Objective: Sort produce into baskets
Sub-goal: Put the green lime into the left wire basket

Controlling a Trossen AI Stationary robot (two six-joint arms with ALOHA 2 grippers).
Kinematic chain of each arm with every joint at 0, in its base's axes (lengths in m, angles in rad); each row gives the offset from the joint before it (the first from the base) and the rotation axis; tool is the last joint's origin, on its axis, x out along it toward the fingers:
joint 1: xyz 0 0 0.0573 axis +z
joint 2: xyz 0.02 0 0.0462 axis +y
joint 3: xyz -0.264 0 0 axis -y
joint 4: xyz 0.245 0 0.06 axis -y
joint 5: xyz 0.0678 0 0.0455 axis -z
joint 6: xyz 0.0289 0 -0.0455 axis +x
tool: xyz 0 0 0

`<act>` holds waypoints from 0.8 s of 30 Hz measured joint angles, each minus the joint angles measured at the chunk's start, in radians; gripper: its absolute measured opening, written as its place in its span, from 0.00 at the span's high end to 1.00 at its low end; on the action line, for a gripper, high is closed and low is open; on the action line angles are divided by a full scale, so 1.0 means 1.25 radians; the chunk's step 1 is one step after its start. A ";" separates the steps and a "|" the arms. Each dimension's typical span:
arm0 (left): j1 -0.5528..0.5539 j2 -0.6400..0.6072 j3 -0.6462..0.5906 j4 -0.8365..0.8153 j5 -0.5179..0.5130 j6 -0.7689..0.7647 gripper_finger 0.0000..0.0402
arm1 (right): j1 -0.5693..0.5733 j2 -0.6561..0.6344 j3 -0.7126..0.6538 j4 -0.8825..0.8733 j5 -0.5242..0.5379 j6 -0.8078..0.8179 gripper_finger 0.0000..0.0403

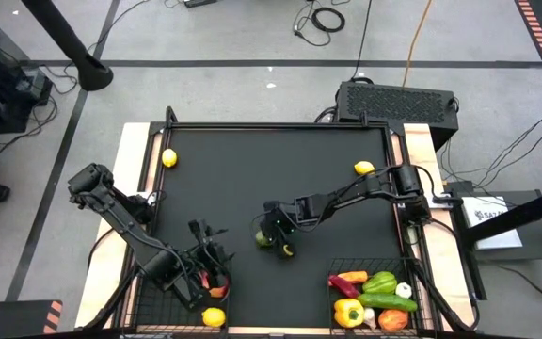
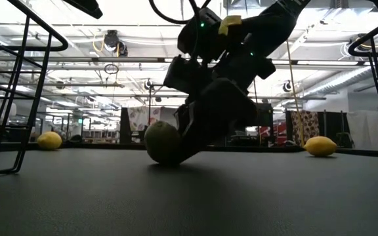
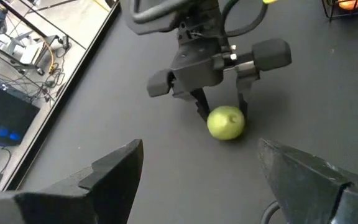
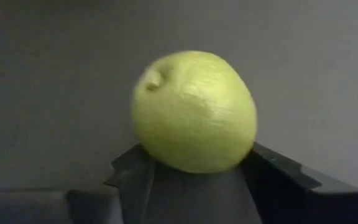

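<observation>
A green lime (image 1: 263,240) lies on the black table a little near of its middle. It also shows in the low view (image 2: 164,140), in the left wrist view (image 3: 226,122) and in the right wrist view (image 4: 194,112). My right gripper (image 1: 275,235) reaches in from the table's right and is shut on the lime. My left gripper (image 1: 203,247) hangs open and empty over the table's near left, by the left basket (image 1: 158,303). Its two fingers (image 3: 110,171) show wide apart. The right basket (image 1: 412,268) at the near right holds several vegetables. My right gripper pinches the lime between its two fingers, one on each opposite side (image 4: 151,149). The fingers (image 3: 199,104) slant down at it from above and from the table's right. The lime's underside (image 2: 163,160) rests on the table.
One lemon (image 1: 169,158) lies at the far left of the table and another (image 1: 364,169) at the far right. The left basket holds a lemon (image 1: 214,317) and red and orange pieces (image 1: 216,282). A black grilled box (image 1: 398,100) stands behind the table.
</observation>
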 joint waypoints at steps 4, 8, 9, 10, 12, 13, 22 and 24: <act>0.001 0.000 0.000 0.000 0.000 0.000 0.20 | 0.006 0.000 0.000 0.008 0.007 -0.017 0.29; 0.001 0.000 0.000 0.003 0.000 0.000 0.20 | 0.012 0.000 0.000 0.057 -0.005 -0.041 0.19; 0.001 0.000 0.000 0.003 0.000 0.000 0.20 | 0.014 0.000 0.000 0.068 -0.024 -0.052 0.18; 0.001 0.000 0.000 0.004 -0.001 0.000 0.20 | 0.018 0.000 0.000 0.076 -0.042 -0.064 0.18; 0.001 0.000 0.000 0.007 -0.008 0.000 0.20 | 0.030 0.000 0.000 0.091 -0.059 -0.077 0.18; 0.001 0.000 0.000 0.009 -0.015 0.000 0.20 | 0.035 0.000 0.000 0.095 -0.059 -0.081 0.19; 0.006 0.000 0.000 0.024 -0.027 0.000 0.20 | 0.062 0.001 0.000 0.155 0.073 0.040 0.21; 0.006 0.000 0.000 0.024 -0.027 0.000 0.20 | 0.069 0.001 0.000 0.166 0.087 0.073 0.20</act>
